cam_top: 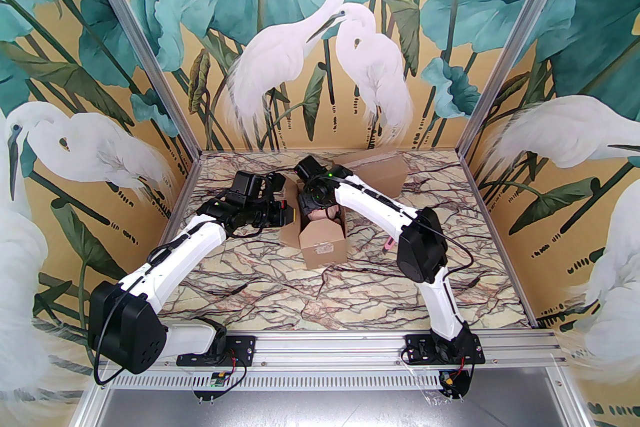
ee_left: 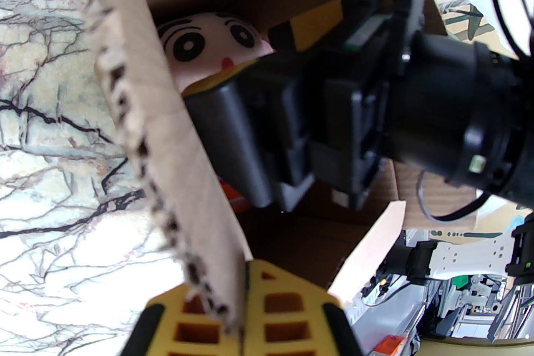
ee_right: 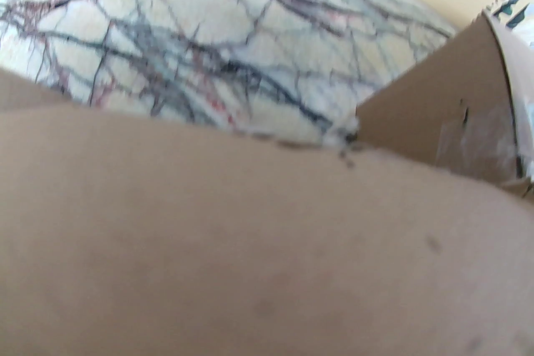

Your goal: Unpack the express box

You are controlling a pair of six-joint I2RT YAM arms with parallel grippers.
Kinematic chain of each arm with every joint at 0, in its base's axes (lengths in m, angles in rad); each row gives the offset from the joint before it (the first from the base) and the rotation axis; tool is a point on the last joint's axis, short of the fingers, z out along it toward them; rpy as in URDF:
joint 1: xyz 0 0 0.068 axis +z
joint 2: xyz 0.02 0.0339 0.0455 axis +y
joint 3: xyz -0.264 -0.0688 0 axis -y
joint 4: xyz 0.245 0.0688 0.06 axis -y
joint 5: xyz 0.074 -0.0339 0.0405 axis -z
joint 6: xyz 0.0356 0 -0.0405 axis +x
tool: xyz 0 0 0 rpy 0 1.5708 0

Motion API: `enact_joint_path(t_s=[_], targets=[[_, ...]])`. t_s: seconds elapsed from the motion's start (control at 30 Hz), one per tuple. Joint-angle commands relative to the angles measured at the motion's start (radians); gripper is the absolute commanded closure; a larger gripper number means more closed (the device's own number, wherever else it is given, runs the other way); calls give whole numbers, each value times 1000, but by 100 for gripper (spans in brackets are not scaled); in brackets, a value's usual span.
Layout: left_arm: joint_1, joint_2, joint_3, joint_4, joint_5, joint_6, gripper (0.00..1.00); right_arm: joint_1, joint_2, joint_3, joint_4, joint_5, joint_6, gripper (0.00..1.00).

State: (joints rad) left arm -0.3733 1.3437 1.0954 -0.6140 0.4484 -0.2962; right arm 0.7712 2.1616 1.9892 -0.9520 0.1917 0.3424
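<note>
Two claws at one box, mid-bench. The open cardboard box point(cam_top: 322, 247) sits on the marble bench point(cam_top: 250, 275), about btwn the two arms, w/ a second box point(cam_top: 382, 172) behind it near the back wall.

L claw point(ee_left: 242, 287): yellow fingers pressed together on the box flap point(ee_left: 167, 129), pinching its torn edge and holding it out to the side so the mouth is clear.

R claw point(ee_left: 229, 62): down inside the box from above, fingers spread. One yellow-striped finger is above and one below in the left wrist view. Can't tell if either finger touches anything. The right wrist view is blurred cardboard up close, w/ bench and a corner of the second box beyond, so no help there.

Thing to get out: a doll-faced toy point(ee_left: 208, 41), pale head w/ big black eyes and a red mouth, inside the box, tucked vs the wall on the held-flap side. Something orange shows lower in the box, too hidden to name.

Key relation: the toy lies just past the R fingertips, deeper in and toward the L claw's flap. The head sits roughly in line w/ the gap btwn the fingers. Body hidden, so long axis can't be told.

Judgement: R arm is the nearer one and the free one, since L is busy w/ the flap. The next move prob. needs the R claw a touch further in, straddling the head, before closing. Risk: a finger catches the box wall or slips off the round head.
</note>
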Motion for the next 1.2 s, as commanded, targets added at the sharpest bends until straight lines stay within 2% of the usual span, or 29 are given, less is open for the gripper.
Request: enact_joint_path(t_s=[0.0,0.2,0.33,0.4,0.57,0.67,0.77,0.9,1.17], targets=[[-12,4,21,-47,-25,28,100,-16,89,-67,-17,-56,15,21],[-16,4,26,-49,-30,28,100,-15,119,-98,-30,-108,26,23],[-22,10,33,-50,-33,28,100,-16,164,-79,-42,-134,23,32],[-22,9,35,-56,-39,28,100,-16,178,-73,-47,-151,18,43],[-23,-2,35,-62,-64,29,100,-16,157,-97,-34,-159,4,85],[-22,-15,31,-56,-76,23,100,-15,73,-125,6,-141,-1,95],[-22,-25,27,-52,-89,22,100,-13,-36,-146,68,-127,-21,100],[-22,-21,28,-65,-103,22,100,-13,-173,-177,169,-147,-28,100],[-22,5,52,-118,-143,16,100,-13,-355,-260,332,-264,-46,100]])
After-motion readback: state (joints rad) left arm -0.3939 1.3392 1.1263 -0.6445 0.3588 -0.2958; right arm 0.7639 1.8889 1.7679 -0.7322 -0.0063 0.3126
